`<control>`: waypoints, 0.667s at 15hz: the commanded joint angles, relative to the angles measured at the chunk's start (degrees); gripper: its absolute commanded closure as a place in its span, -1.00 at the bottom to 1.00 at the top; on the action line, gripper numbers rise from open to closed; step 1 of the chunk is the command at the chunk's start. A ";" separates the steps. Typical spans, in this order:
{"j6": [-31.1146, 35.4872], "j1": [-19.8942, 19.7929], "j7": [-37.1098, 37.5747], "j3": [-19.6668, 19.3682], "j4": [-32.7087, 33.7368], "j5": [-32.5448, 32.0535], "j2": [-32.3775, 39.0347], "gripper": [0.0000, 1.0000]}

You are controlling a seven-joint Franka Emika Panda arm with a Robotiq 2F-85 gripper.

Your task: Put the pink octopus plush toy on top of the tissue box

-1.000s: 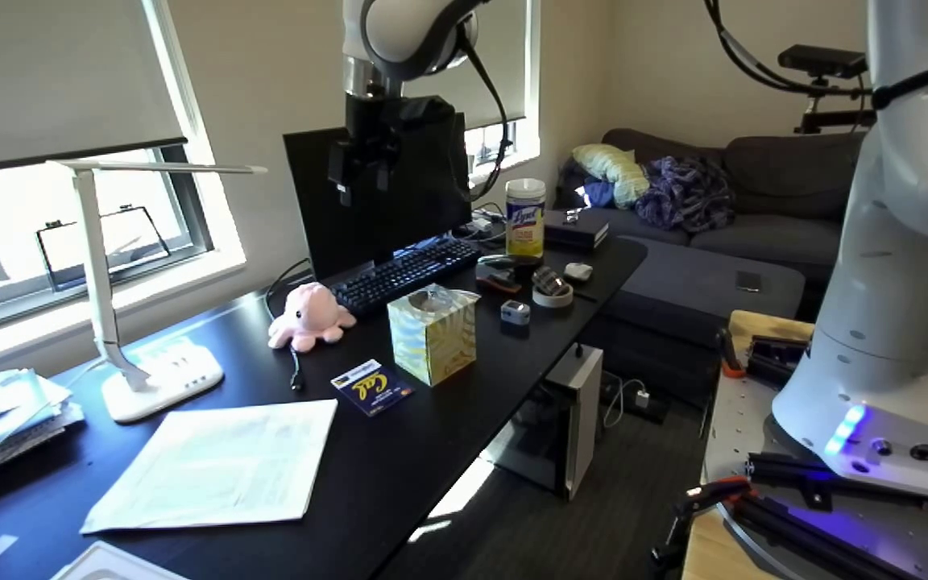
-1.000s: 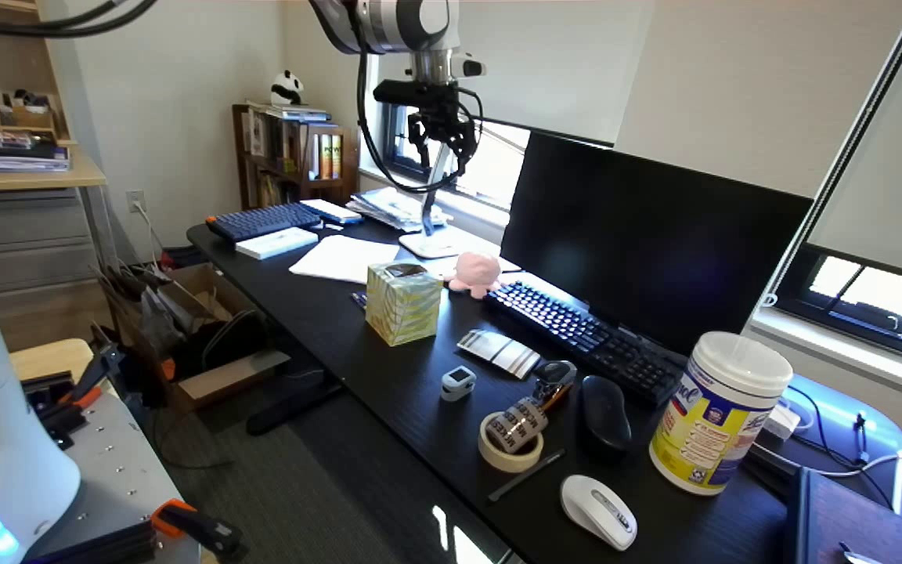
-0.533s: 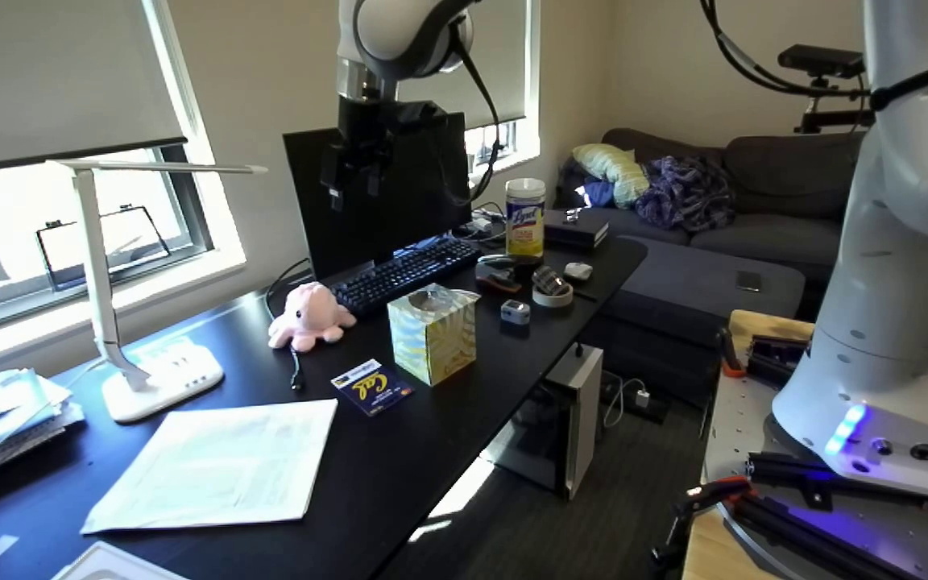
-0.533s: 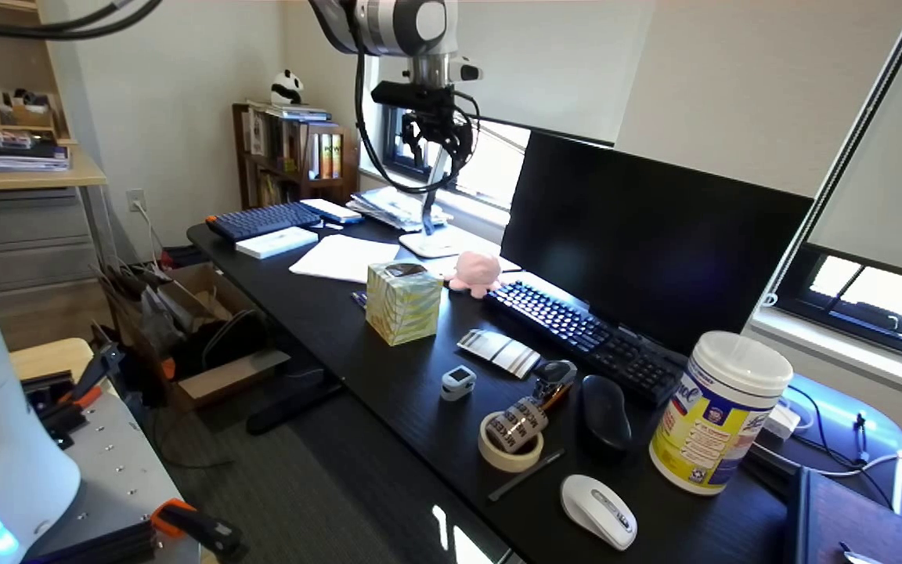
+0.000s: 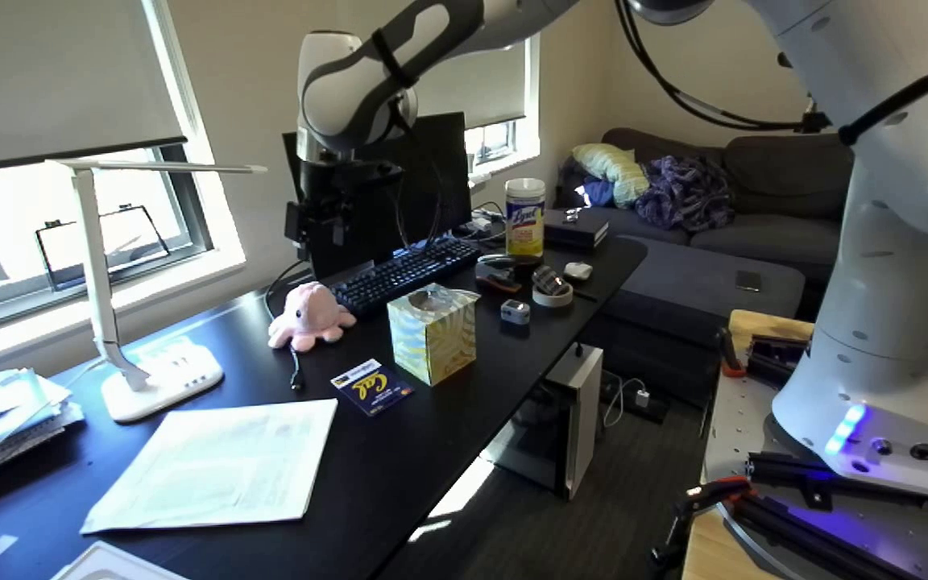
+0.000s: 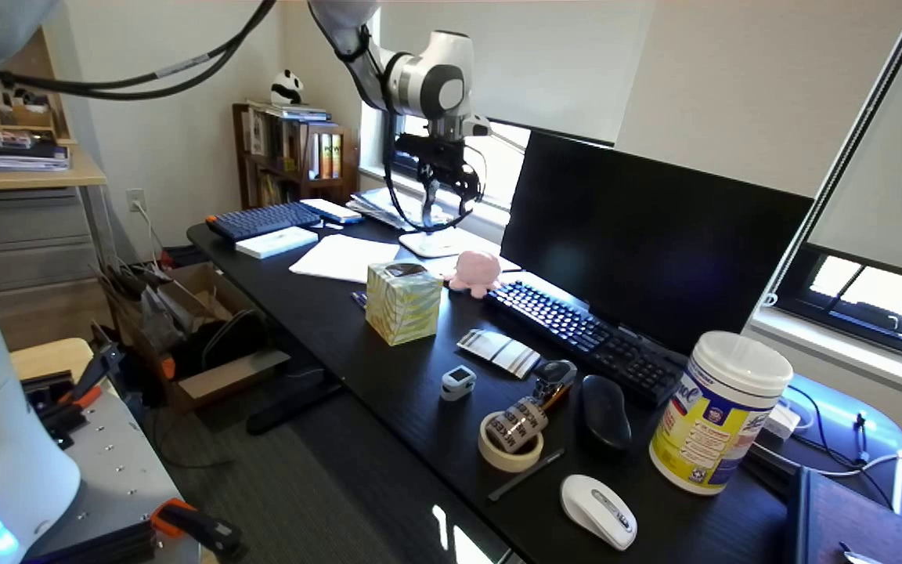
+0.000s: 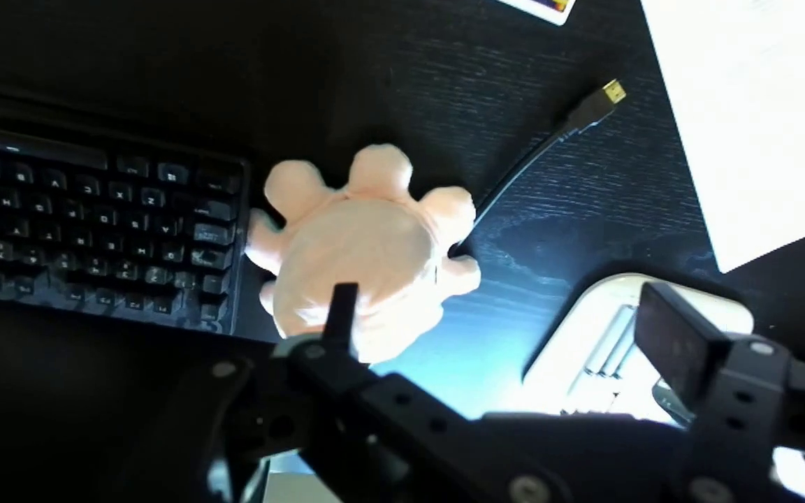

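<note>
While the arm is stretched over the bench, the tool hangs above it and points down, with its two fingers spread far from each other. The octopus sits on the bench, legs down, lower than the tool and apart from it; in both exterior views there is open space between the two. In the wrist view, one finger hides part of its head, so the octopus appears more to the side of this finger than in the middle of the gap. Under the other finger appears the lamp base. The keyboard begins just beside the octopus, on the side of the first finger; whether they touch, I cannot tell. A cable comes out at the legs of the octopus, and its metal end lies toward the paper, which is on the lamp side of the tool.

The box stands upright on the bench, lower than the tool, and it is farther from the tool than the octopus. Its opening faces up. Near the box lies the card, flat. In an exterior view, the screen shows behind the tool. Past the keyboard, well apart from the tool, stands the canister.
</note>
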 commanded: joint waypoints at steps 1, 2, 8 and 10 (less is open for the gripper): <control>-4.70 2.74 6.36 -3.35 14.24 -0.96 10.74 -1.00; -5.21 2.88 7.53 -3.55 17.24 -0.30 13.23 -1.00; -9.94 3.64 16.74 -6.24 33.50 0.39 26.70 -1.00; -10.10 3.54 18.74 -6.78 37.10 0.38 29.56 -1.00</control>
